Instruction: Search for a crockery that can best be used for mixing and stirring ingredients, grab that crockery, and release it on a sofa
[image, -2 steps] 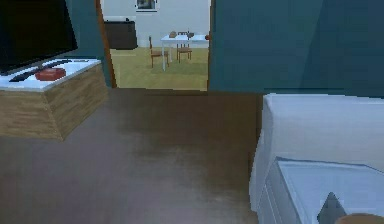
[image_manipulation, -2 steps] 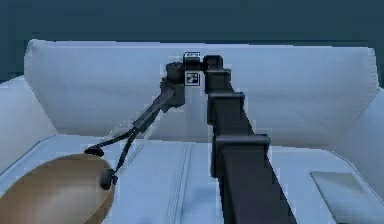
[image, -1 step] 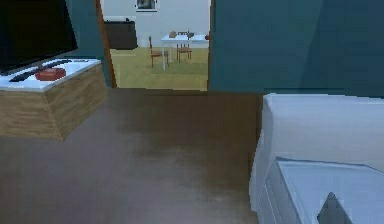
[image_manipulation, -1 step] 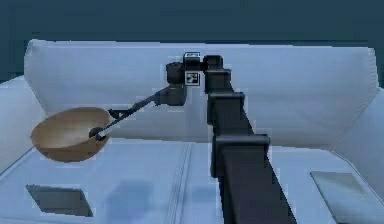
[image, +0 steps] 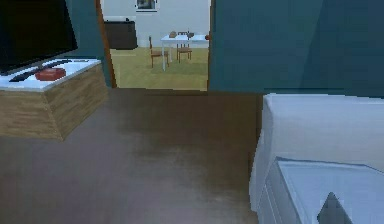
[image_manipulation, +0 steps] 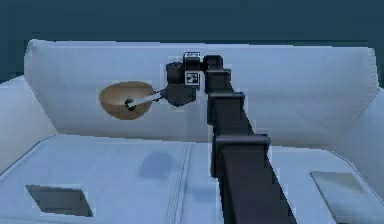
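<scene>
– While the gripper (image_manipulation: 146, 100) is reaching across the sofa (image_manipulation: 300, 70), where is the bowl (image_manipulation: 115, 100) sitting?
– At the gripper's nine o'clock, hanging clear above the seat. The gripper is holding it, though I cannot tell the finger setting.

Forward view: tilted somewhat down, faces across the floor (image: 150, 140) to a doorway (image: 160, 50) far beyond the sofa (image: 310, 125), whose near end sits close. Arm side view: faces the sofa's (image_manipulation: 290, 70) backrest square-on, near, down along the arm (image_manipulation: 240, 150). Shared part: the sofa.
</scene>
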